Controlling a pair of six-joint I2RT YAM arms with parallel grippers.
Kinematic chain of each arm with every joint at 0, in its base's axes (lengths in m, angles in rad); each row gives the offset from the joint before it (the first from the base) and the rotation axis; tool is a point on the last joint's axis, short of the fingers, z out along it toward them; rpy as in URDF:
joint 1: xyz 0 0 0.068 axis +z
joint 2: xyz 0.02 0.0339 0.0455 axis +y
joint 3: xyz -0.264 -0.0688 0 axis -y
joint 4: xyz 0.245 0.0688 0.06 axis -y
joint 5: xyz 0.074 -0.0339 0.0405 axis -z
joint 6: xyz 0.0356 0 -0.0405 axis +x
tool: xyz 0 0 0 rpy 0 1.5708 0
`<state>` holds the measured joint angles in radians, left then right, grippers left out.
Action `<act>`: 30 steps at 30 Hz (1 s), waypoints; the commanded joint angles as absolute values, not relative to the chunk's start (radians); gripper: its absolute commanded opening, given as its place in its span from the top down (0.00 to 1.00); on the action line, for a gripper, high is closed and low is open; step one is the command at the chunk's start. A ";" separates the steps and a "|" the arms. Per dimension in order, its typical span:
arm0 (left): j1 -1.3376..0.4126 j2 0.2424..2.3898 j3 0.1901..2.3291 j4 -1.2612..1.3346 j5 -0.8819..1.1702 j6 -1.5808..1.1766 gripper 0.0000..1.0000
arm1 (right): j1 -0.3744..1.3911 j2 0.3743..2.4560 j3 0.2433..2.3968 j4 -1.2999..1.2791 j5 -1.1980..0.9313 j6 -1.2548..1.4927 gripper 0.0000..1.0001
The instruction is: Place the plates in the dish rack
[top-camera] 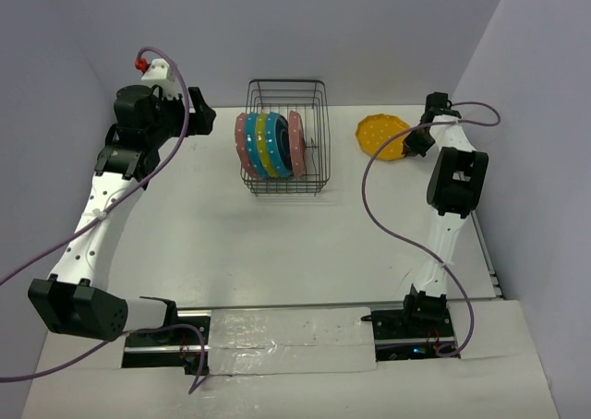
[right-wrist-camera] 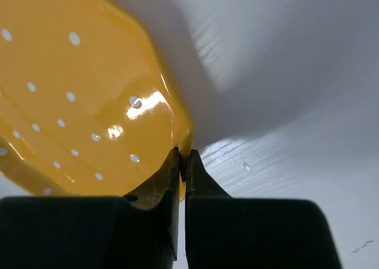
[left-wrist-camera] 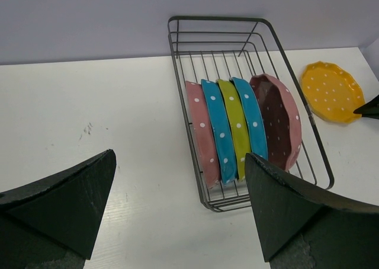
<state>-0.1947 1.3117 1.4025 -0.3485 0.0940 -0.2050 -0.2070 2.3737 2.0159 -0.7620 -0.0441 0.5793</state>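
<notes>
The black wire dish rack (top-camera: 316, 91) stands at the back middle of the table and holds several plates on edge: pink (top-camera: 246, 145), teal-blue (top-camera: 256, 142), yellow-green (top-camera: 266, 142), teal-blue (top-camera: 280, 140) and pink (top-camera: 297, 135). The left wrist view shows the rack (left-wrist-camera: 278, 47) with these plates. The orange-yellow plate (top-camera: 380, 135) lies right of the rack; my right gripper (top-camera: 412, 145) is shut on its near-right rim (right-wrist-camera: 185, 134). My left gripper (top-camera: 201, 119) is open and empty, left of the rack, its fingers (left-wrist-camera: 284, 204) wide apart.
Grey walls close the table at the back and on both sides. A purple cable (top-camera: 379, 216) loops over the table left of the right arm. White tape (top-camera: 286, 338) covers the near edge between the arm bases.
</notes>
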 commanded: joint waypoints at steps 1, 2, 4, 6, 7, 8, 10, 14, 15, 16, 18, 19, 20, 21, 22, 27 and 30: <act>-0.196 1.298 1.440 -0.347 0.139 -0.201 0.01 | -0.221 2.300 1.926 -0.782 -0.040 0.554 1.00; -0.196 1.292 1.437 -0.348 0.153 -0.198 0.01 | -0.222 2.281 1.905 -0.778 -0.046 0.545 1.00; -0.196 1.281 1.430 -0.360 0.231 -0.177 0.01 | -0.222 2.220 1.853 -0.759 -0.064 0.511 1.00; -0.196 1.270 1.417 -0.361 0.268 -0.160 0.01 | -0.224 2.137 1.778 -0.721 -0.075 0.480 1.00; -0.196 1.263 1.414 -0.359 0.285 -0.158 0.01 | -0.224 2.106 1.754 -0.707 -0.083 0.470 1.00; -0.198 1.261 1.413 -0.356 0.304 -0.160 0.01 | -0.225 2.077 1.728 -0.693 -0.097 0.462 1.00; -0.198 1.262 1.416 -0.360 0.317 -0.160 0.01 | -0.227 1.994 1.672 -0.664 -0.106 0.436 1.00; -0.201 1.275 1.431 -0.367 0.350 -0.163 0.01 | -0.233 1.893 1.623 -0.650 -0.136 0.396 1.00; -0.202 1.275 1.434 -0.367 0.363 -0.163 0.01 | -0.235 1.858 1.606 -0.649 -0.149 0.381 1.00; -0.206 1.275 1.434 -0.367 0.368 -0.163 0.01 | -0.236 1.841 1.598 -0.647 -0.153 0.374 1.00; -0.218 1.278 1.439 -0.362 0.371 -0.158 0.01 | -0.238 1.795 1.571 -0.641 -0.166 0.354 1.00; -0.228 1.281 1.440 -0.362 0.373 -0.155 0.01 | -0.238 1.780 1.563 -0.641 -0.170 0.348 1.00; -0.232 1.284 1.442 -0.364 0.374 -0.153 0.01 | -0.238 1.766 1.556 -0.638 -0.176 0.339 1.00; -0.236 1.285 1.445 -0.365 0.379 -0.152 0.01 | -0.239 1.737 1.539 -0.638 -0.187 0.321 1.00; -0.241 1.292 1.448 -0.367 0.386 -0.150 0.01 | -0.238 1.720 1.531 -0.632 -0.195 0.310 1.00; -0.281 1.313 1.468 -0.367 0.446 -0.138 0.01 | -0.239 1.591 1.467 -0.611 -0.248 0.224 1.00; -0.314 1.328 1.491 -0.374 0.511 -0.111 0.01 | -0.239 1.507 1.445 -0.610 -0.294 0.178 1.00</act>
<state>-0.2848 1.3155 1.4281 -0.3763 0.4183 -0.1482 -0.2337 1.6543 1.4296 -0.7116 -0.1734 0.2302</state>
